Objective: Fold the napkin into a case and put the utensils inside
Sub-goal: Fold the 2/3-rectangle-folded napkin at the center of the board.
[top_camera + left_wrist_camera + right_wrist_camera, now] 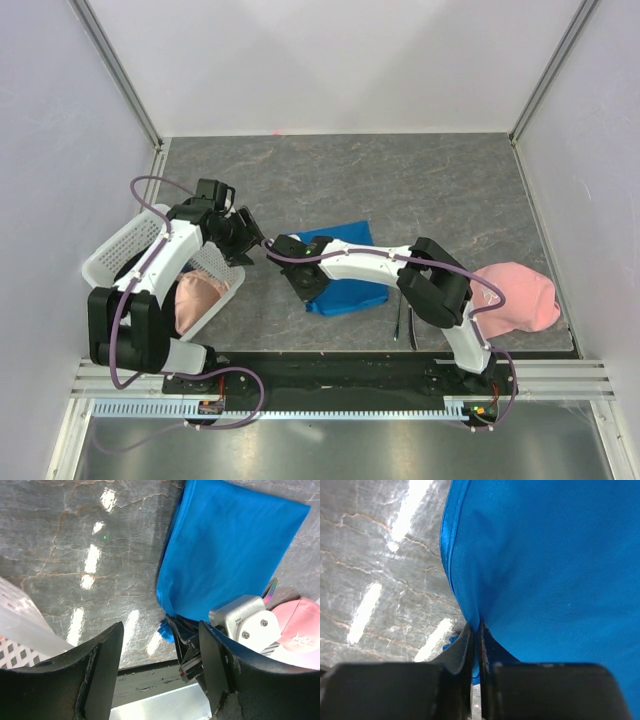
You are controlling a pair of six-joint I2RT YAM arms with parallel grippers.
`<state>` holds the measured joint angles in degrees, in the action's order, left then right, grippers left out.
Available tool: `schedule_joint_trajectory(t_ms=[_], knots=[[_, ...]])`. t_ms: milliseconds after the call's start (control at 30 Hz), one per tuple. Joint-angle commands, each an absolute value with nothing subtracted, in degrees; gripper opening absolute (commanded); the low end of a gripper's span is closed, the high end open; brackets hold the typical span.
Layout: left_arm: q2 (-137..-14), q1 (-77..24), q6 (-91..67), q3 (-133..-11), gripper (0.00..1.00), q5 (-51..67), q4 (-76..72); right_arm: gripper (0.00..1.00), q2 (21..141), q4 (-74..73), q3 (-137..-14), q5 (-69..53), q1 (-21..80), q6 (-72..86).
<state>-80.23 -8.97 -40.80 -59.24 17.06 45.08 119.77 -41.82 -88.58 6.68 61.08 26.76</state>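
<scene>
The bright blue napkin (345, 270) lies folded on the grey table, its layered edge toward the left. My right gripper (479, 630) is shut on the napkin (545, 570) at its near left corner; in the top view this gripper (300, 288) sits at the cloth's left edge. My left gripper (160, 630) hangs open just left of the napkin (225, 545) with nothing between its fingers; in the top view it (252, 232) is beside the basket. The utensils (405, 325) lie near the right arm's base, one iridescent tip (270, 588) showing past the cloth.
A white perforated basket (125, 245) stands at the left with a pale pink cloth (195, 295) in it. A pink cap (518, 295) lies at the right. The right arm's white link spans the napkin. White walls enclose the table.
</scene>
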Motion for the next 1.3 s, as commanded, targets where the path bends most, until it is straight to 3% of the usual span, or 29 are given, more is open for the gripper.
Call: schedule_joint_trajectory(t_ms=[0,433,667,900,1100,1267], knots=[[-78.40,-10.02,-39.54,-56.17,0.69,24.95,43.87,0.00,118.85,-36.83,-86.14,1.85,60.65,28.65],[-77.34,-22.57,-51.06,-50.10,0.69,26.72,36.56,0.00,97.92,-4.51,-60.04,-20.56,47.29,42.88],[-81.11,-23.82,-58.70,-48.07,0.73,28.92,27.52,0.00,95.71,1.84,-55.11,-23.90,46.23,46.14],[-87.52,-23.82,-62.14,-52.73,0.72,26.19,29.08,0.00,94.48,4.57,-52.21,-24.61,46.23,47.46],[-92.81,-24.34,-59.68,-57.03,0.59,21.89,30.85,0.00,95.45,6.76,-51.86,-25.49,46.23,48.43],[-96.59,-24.43,-53.27,-62.65,0.25,17.24,34.01,0.03,96.85,7.12,-52.38,-26.36,46.14,48.95]])
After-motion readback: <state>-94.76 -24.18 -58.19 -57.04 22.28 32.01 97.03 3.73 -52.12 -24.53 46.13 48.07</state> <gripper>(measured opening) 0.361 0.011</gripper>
